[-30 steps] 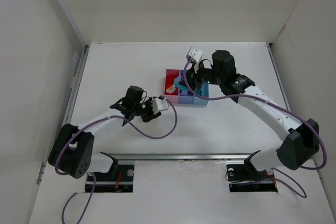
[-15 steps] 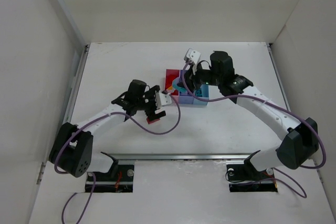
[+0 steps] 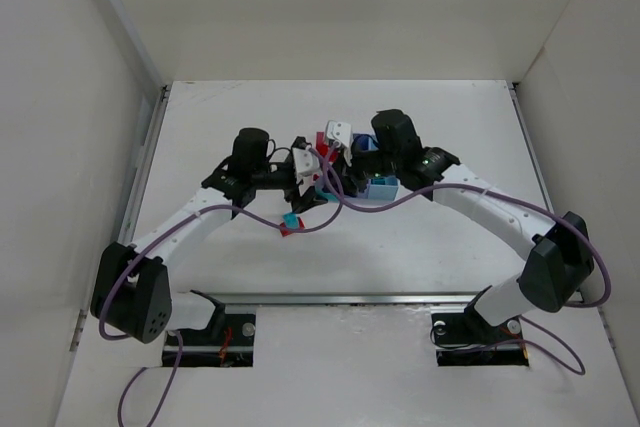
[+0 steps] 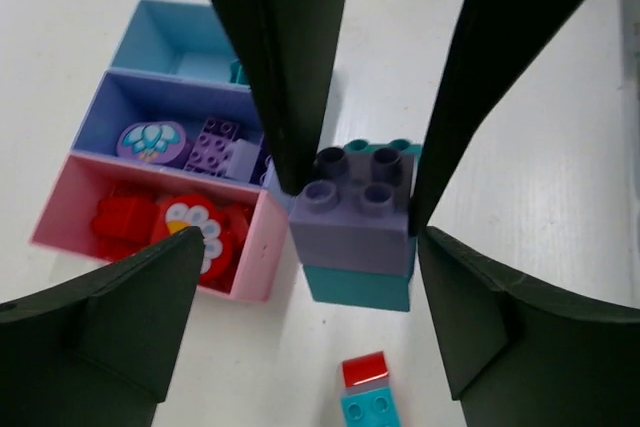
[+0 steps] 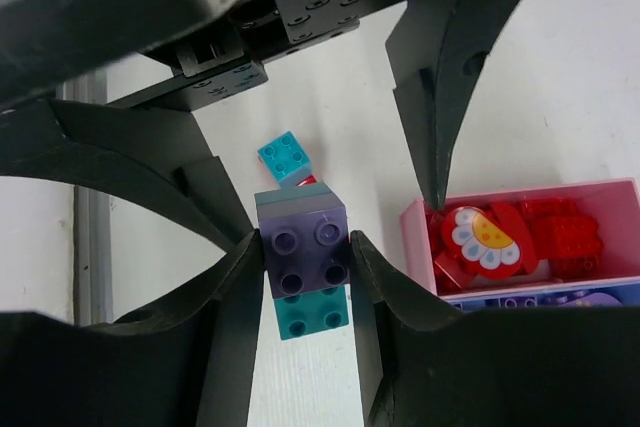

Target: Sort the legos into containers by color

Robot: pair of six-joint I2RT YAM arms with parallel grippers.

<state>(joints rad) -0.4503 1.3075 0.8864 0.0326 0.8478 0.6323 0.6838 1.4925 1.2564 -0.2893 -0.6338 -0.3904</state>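
Both arms swung in together over the last second, and the left gripper point(image 4: 310, 232) popped wide open, leaving a little red-and-teal brick point(image 4: 365, 387) on the table point(image 4: 560, 147). Meanwhile the right gripper point(image 5: 305, 247) is pinching a purple-on-teal stack point(image 4: 358, 232) just beside the pink bin point(image 4: 255, 267) of the containers point(image 4: 160, 75), right between the left's spread fingers.

the purple-on-teal lego stack point(image 5: 306, 247) pinched in the right gripper point(image 5: 305, 272) is smooth semi-glossy plastic, the containers point(image 5: 540, 187) beside it look equally shiny, and the bench point(image 5: 580, 97) is plain matt white
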